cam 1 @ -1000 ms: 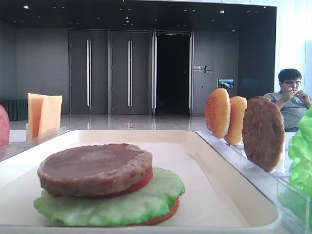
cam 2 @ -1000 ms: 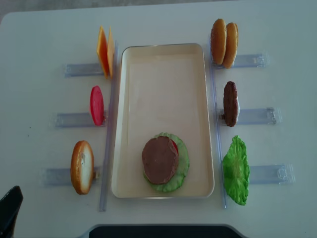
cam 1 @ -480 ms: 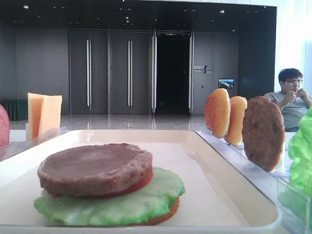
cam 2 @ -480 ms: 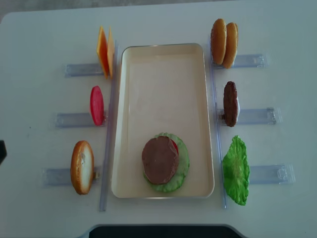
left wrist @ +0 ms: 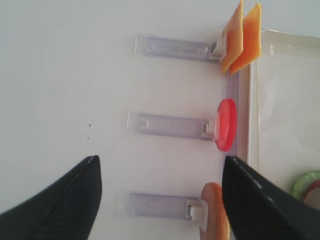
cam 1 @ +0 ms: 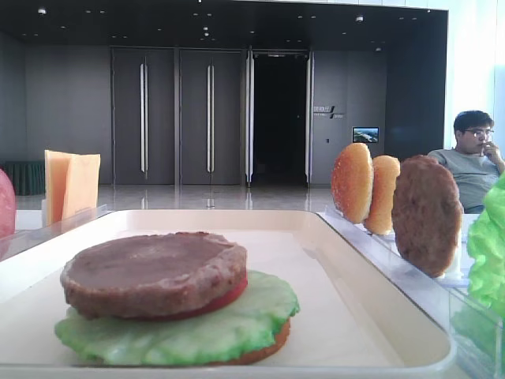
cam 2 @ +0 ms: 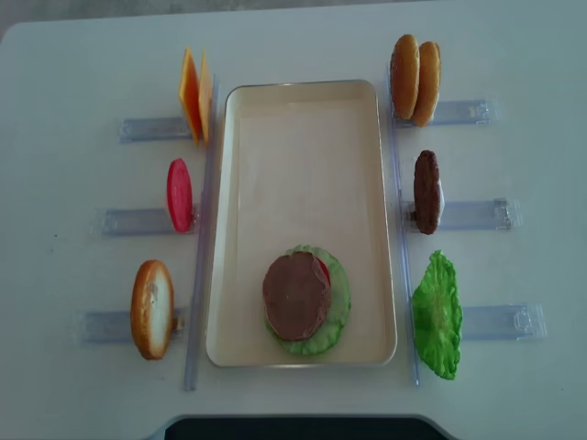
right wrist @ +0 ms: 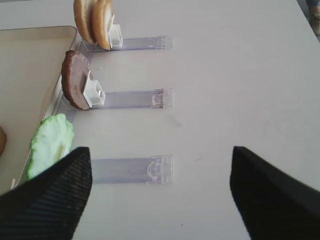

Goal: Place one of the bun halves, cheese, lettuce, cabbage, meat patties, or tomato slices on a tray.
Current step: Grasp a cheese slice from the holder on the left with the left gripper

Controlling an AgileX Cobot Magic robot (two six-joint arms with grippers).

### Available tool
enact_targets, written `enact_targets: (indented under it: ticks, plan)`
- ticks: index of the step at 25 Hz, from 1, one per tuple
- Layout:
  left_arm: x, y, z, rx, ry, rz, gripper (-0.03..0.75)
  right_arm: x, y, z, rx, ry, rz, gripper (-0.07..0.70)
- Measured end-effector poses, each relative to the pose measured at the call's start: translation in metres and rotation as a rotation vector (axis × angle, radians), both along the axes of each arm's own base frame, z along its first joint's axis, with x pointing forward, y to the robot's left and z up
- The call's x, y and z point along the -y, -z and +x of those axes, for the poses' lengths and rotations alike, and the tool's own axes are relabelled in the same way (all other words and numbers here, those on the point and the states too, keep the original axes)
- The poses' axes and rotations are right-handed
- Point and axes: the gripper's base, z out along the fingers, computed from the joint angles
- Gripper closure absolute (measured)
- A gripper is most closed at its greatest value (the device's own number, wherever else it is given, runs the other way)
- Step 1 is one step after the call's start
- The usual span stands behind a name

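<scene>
The cream tray (cam 2: pixel 303 87) holds a stack near its front end: a meat patty (cam 2: pixel 295 295) over a tomato slice, lettuce and a bun half. Left of the tray, cheese (cam 2: pixel 193 103), a tomato slice (cam 2: pixel 179 194) and a bun half (cam 2: pixel 151 308) stand in clear racks. To its right stand two bun halves (cam 2: pixel 415 78), a patty (cam 2: pixel 426 191) and lettuce (cam 2: pixel 437 314). My left gripper (left wrist: pixel 160 160) hangs open and empty above the table, left of the bun half (left wrist: pixel 215 210). My right gripper (right wrist: pixel 161 150) is open and empty off to the front right of the lettuce rack (right wrist: pixel 132 169).
Clear plastic racks (cam 2: pixel 472 214) run outward from both long sides of the tray on the white table. A seated person (cam 1: pixel 473 162) shows in the background at the far right. A dark edge (cam 2: pixel 293 427) lies along the table's front.
In the overhead view, the dark left gripper slid from the lower left corner up the left edge and has now left the view. The food has not moved.
</scene>
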Motion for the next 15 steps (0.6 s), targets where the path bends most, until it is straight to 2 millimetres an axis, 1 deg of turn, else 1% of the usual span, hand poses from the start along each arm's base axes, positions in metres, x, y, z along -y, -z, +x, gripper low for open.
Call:
enact_targets:
  ticks: [3, 6, 9, 13, 15]
  plan:
    - [-0.007, -0.006, 0.040, -0.016, -0.001, 0.000, 0.142, 0.000, 0.000, 0.000, 0.000, 0.000, 0.000, 0.090]
    - [-0.013, -0.003, 0.078, -0.043, -0.012, -0.009, 0.142, 0.000, 0.000, 0.000, 0.000, 0.000, 0.000, 0.090]
    - [-0.019, 0.009, 0.115, -0.082, -0.018, -0.020, 0.143, 0.000, 0.000, 0.000, 0.000, 0.000, 0.000, 0.090]
    - [-0.024, 0.030, 0.152, -0.132, -0.018, -0.038, 0.166, 0.000, 0.000, 0.000, 0.000, 0.000, 0.000, 0.090]
    - [-0.027, 0.039, 0.165, -0.151, -0.020, -0.033, 0.170, 0.000, 0.000, 0.000, 0.000, 0.000, 0.000, 0.090]
